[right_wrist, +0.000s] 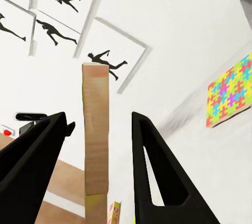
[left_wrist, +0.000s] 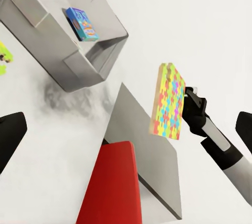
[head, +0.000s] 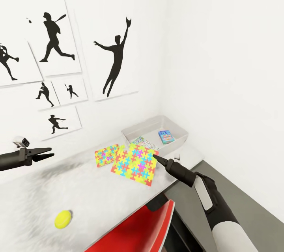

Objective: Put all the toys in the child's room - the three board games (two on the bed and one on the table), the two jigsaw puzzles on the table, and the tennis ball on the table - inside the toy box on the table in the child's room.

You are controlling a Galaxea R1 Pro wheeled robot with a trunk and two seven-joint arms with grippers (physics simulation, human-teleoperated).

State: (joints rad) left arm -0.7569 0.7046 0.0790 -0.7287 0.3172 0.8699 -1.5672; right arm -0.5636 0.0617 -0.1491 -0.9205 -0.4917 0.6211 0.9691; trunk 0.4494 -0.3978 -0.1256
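No lettering can be read on the blue board game point(head: 167, 137) lying inside the toy box point(head: 179, 127), which stands at the table's point(head: 35, 204) far end beside the wall. One jigsaw puzzle point(head: 135, 163) is held lifted at its edge by the right gripper point(head: 157, 159), the arm reaching in from the right. A second jigsaw puzzle point(head: 106, 154) lies flat beside it. The left gripper point(head: 46, 153) hovers with fingers wide open, holding nothing. The tennis ball point(head: 62, 219) is seen near the front edge, to the left of the red chair point(head: 138, 230).
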